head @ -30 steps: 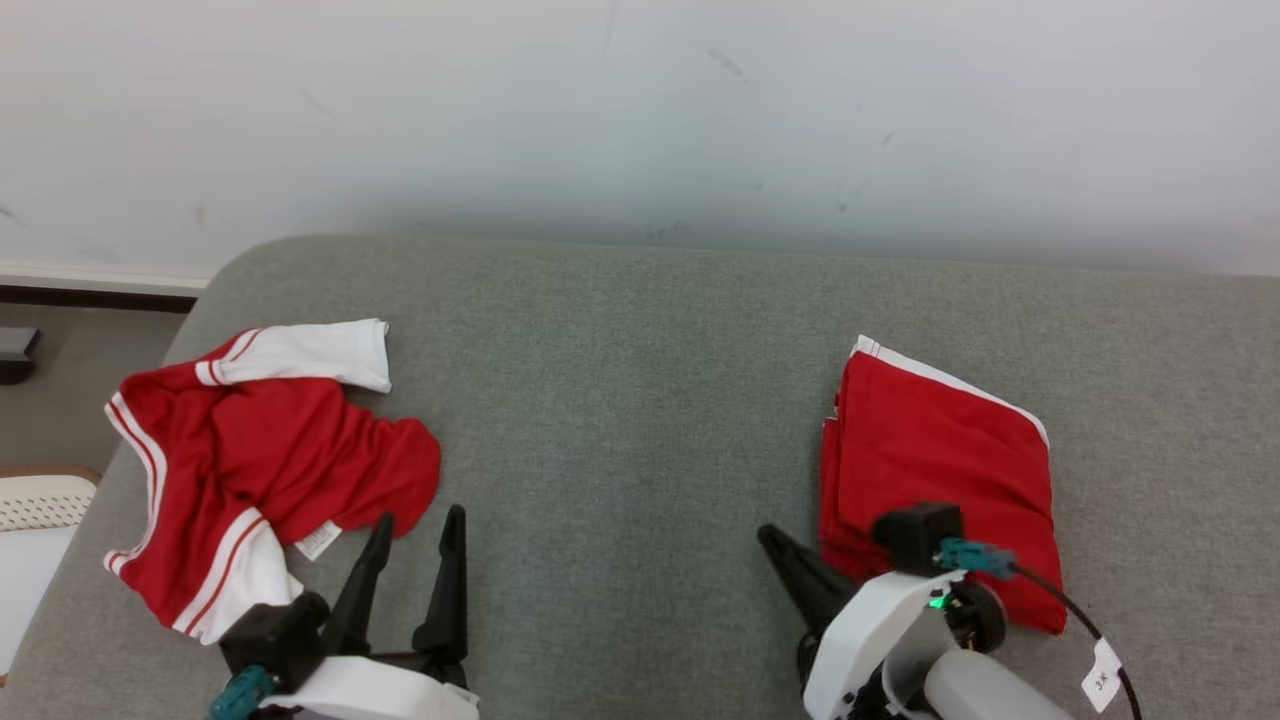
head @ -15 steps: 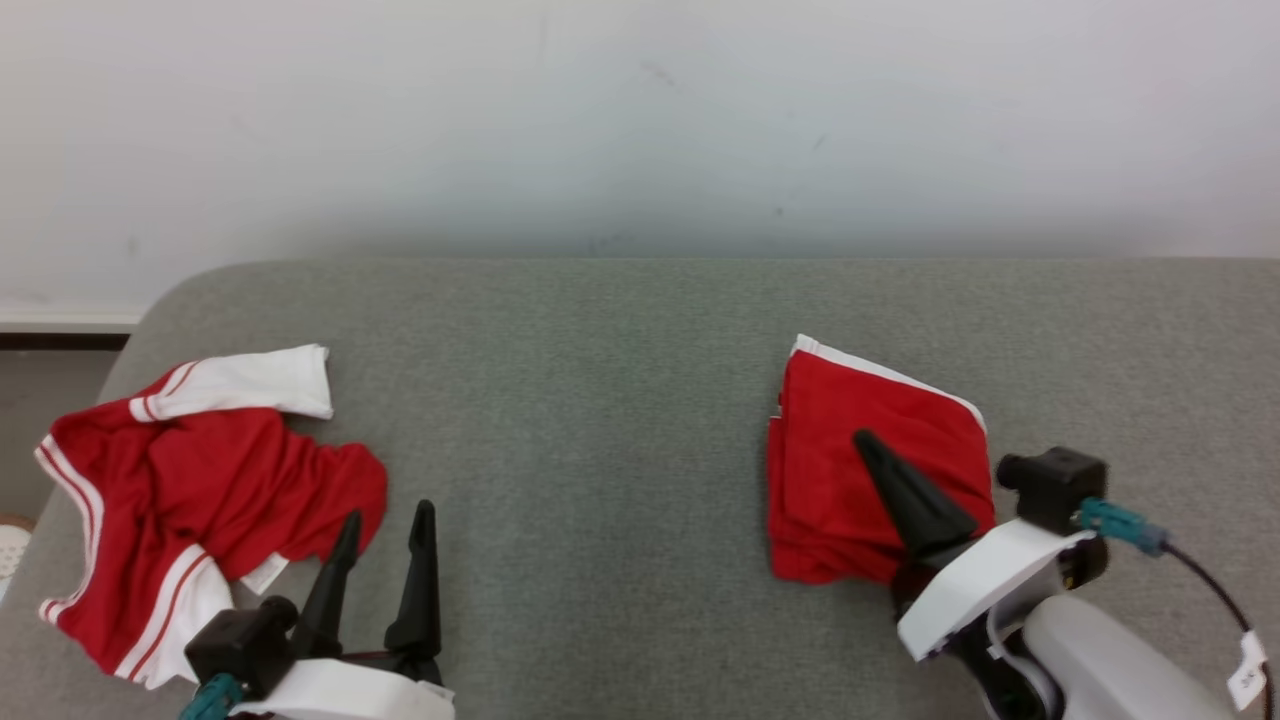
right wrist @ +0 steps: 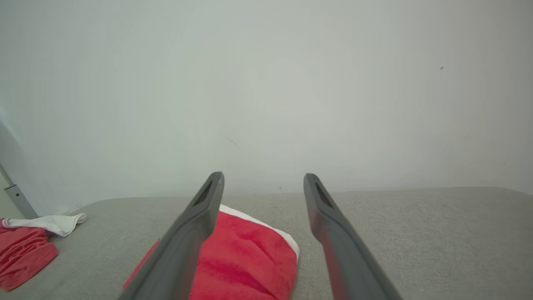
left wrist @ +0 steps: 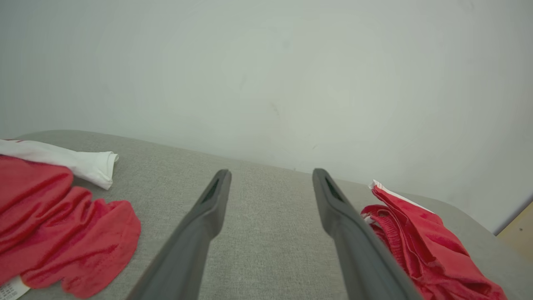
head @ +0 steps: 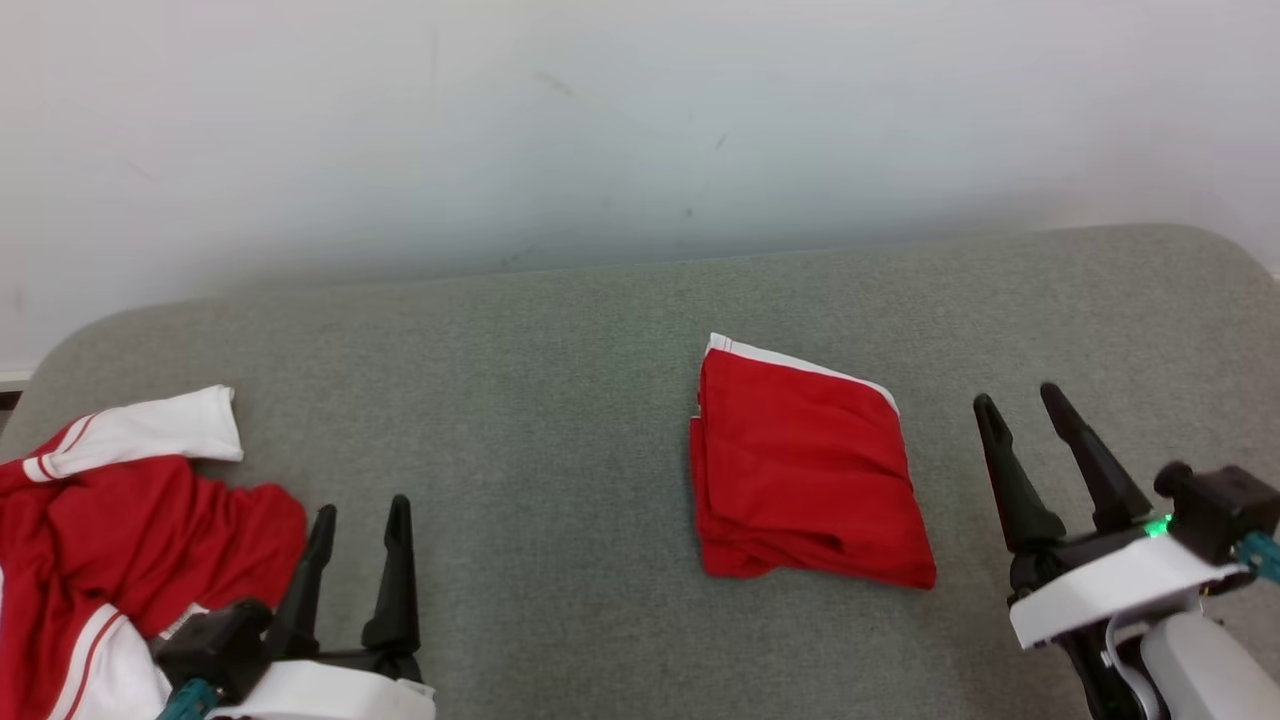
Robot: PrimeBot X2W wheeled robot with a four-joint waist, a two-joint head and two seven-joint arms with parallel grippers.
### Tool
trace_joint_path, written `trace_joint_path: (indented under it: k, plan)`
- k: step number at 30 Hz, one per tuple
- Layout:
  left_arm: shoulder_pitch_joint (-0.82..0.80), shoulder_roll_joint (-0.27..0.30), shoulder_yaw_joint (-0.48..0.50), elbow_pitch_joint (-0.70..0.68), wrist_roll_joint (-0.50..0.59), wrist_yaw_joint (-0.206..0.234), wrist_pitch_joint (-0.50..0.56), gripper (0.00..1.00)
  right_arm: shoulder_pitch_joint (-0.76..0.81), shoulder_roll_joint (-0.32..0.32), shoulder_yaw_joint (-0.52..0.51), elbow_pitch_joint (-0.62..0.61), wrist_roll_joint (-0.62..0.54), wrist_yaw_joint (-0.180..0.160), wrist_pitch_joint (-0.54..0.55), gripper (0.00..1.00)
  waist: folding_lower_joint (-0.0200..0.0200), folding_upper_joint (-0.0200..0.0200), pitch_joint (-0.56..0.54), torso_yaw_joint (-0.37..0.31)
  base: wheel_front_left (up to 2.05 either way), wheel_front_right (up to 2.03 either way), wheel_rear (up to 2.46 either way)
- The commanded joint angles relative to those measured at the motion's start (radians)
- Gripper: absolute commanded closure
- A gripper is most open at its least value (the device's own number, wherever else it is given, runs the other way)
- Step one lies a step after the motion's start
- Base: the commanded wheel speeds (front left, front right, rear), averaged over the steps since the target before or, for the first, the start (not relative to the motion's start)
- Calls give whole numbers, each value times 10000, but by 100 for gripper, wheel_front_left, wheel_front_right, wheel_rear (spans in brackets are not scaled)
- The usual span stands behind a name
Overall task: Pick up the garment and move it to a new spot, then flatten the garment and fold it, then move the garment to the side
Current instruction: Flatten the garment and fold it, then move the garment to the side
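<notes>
Fingers of the right gripper now stand spread with nothing between them, just to the right of the folded garment and clear of it. A second ago that gripper was pressed together at the garment's near edge, and half a second ago one dark finger lay across the red cloth. In the right wrist view the same gripper points at the wall, with the folded garment below and behind its left finger.

The folded garment lies as a red, roughly square bundle with a white hem along its far edge, right of the middle of the grey cushion. Its shape matches the earlier pictures. It sits further left in the head view than before, as does everything else, because the camera has turned; the cushion's rounded right end has come into sight.

The left gripper is spread and empty as before, over bare cushion, and shows the same way from its own wrist. Just to its left lies the crumpled garment, red with white striped sleeves, unmoved on the cushion's left end
</notes>
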Motion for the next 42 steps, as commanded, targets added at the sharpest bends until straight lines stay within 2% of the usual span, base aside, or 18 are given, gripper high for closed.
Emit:
trace_joint_path:
  k: [1,8,15,27,33,38,40,41,42]
  plan:
    - [135,34,25,-36,89,-28,-2,0,384,104,-250,-124,-209,-23,-22,0,0,0,8,-86,0,0,0]
    - [103,34,-31,10,104,-47,-2,0,1136,475,-1007,-47,-783,-23,91,0,0,0,51,-245,0,0,0]
    - [-278,37,-138,-14,153,-124,-2,0,52,605,-954,1059,-321,-23,1425,0,0,0,502,46,0,0,0]
    - [-795,34,-284,88,126,-229,-2,0,-2292,497,-507,3976,1543,-24,4091,0,0,0,1349,1074,0,0,0]
    - [-936,34,-445,200,7,-242,-4,0,-2477,639,-404,5120,2920,-24,6217,0,0,0,1516,1531,0,0,0]
    - [-956,34,-488,262,-37,-247,-2,0,-2265,734,-179,5281,3653,-24,7129,0,0,0,1522,1686,0,0,0]
    - [-956,36,-489,298,-34,-244,-2,0,-2246,710,-96,5238,3781,-24,7120,55,0,0,1486,1705,0,0,0]
    - [-956,36,-490,309,-31,-234,-2,0,-2250,676,-40,5167,3785,-24,7003,71,0,0,1462,1705,0,0,0]
    - [-956,36,-490,309,-31,-234,-2,0,-2250,676,-40,5167,3785,-24,7003,71,0,0,1462,1705,0,0,0]
